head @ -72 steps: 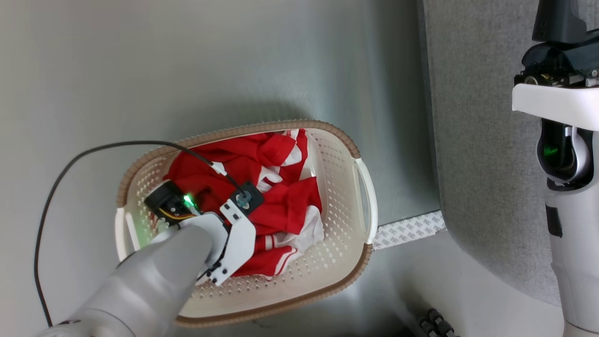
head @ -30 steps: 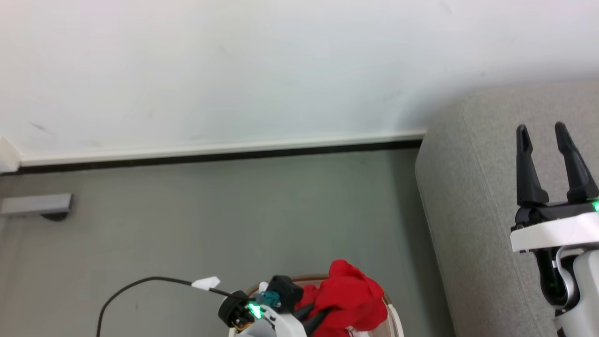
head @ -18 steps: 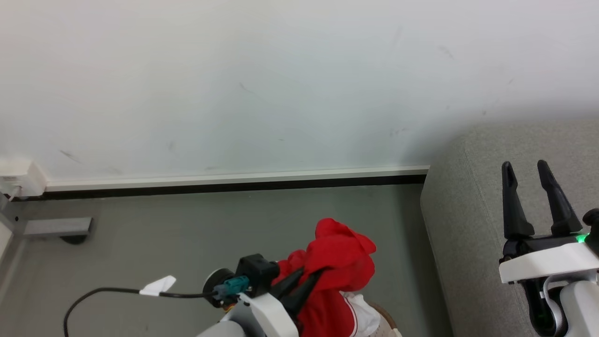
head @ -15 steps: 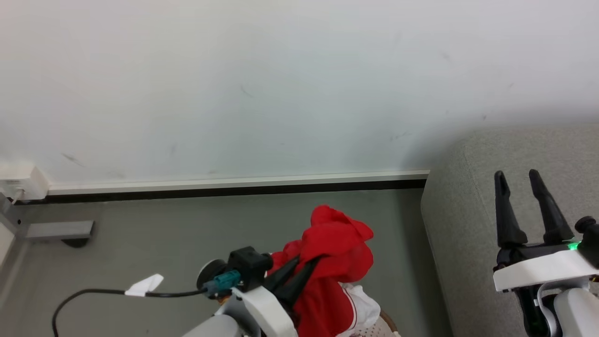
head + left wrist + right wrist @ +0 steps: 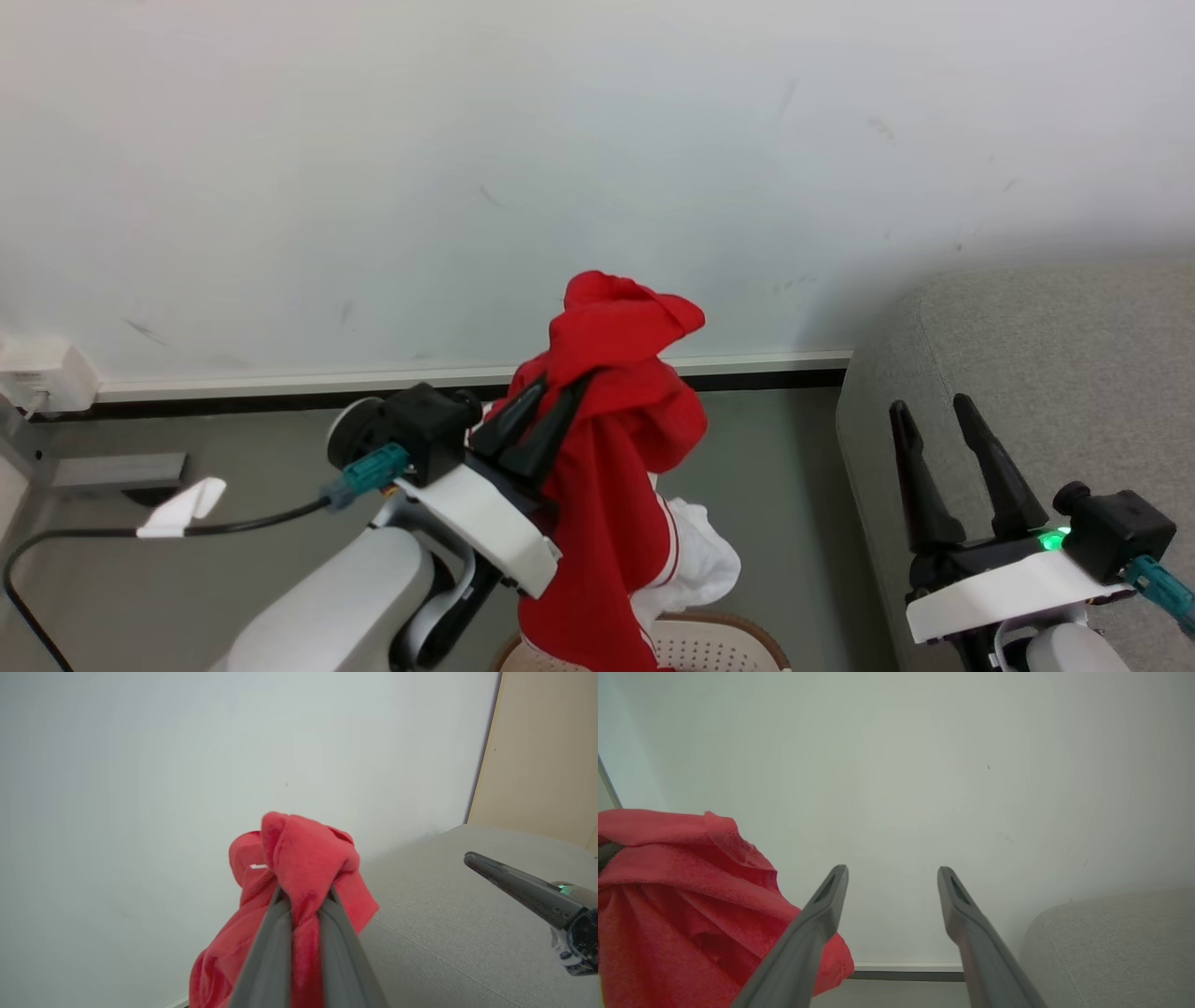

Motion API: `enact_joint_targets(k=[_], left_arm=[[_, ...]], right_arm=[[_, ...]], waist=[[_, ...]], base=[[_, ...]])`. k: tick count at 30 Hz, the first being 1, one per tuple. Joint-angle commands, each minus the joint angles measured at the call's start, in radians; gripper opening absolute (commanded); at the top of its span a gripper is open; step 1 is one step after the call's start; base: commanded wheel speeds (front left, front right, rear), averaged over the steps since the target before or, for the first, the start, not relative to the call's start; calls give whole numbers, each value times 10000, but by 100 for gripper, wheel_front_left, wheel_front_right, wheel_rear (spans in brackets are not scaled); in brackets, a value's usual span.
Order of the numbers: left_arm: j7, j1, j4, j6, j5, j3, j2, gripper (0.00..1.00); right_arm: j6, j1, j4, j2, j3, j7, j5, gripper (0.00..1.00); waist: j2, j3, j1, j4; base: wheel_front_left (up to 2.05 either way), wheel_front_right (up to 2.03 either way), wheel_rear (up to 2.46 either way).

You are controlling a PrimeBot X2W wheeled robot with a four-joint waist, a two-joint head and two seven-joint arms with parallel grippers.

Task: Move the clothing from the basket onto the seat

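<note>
Red fabric leads: nearest us, over the basket [image 5: 738, 632] rim, our left hand [image 5: 560, 381] is pinched tight on a bunch of the clothing [image 5: 607, 485], which hangs down towards the basket. We judge this the carry step. Next we must pass it to our right hand, and let go with the left. Our right hand [image 5: 929, 403] stands wide apart, empty. We can read no lettering or labels.

A home-like room: grey sofa [image 5: 1027, 373], laundry basket [image 5: 738, 623], grey floor [image 5: 233, 439], plain white wall [image 5: 373, 140] with skirting [image 5: 280, 383].
</note>
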Motion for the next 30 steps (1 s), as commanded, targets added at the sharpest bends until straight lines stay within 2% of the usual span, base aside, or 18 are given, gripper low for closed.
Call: enact_joint_targets(k=[1, 9, 17, 22, 30], left_arm=[[12, -90, -44, 48, 5, 62, 84, 0], [103, -440, -158, 134, -65, 251, 192, 0], [217, -579, 16, 77, 211, -43, 83, 0], [265, -624, 89, -4, 240, -250, -57, 0], [390, -627, 117, -260, 263, -707, -426, 0]], right_arm=[[-21, 170, -43, -24, 48, -30, 70, 100], [-21, 350, -319, -116, 1061, -30, 303, 100], [-21, -131, -294, -610, 2943, -28, 498, 100], [-21, -645, 169, -810, 4119, -28, 706, 100], [-21, -1559, 1252, -725, 5528, -28, 1273, 100]], waist=[[0, 4, 1, -9], [0, 53, 1, -111], [0, 96, 1, -94], [0, 94, 1, -10], [0, -23, 1, 403]], base=[[0, 0, 0], [0, 0, 0], [0, 0, 0], [0, 0, 0], [0, 0, 0]])
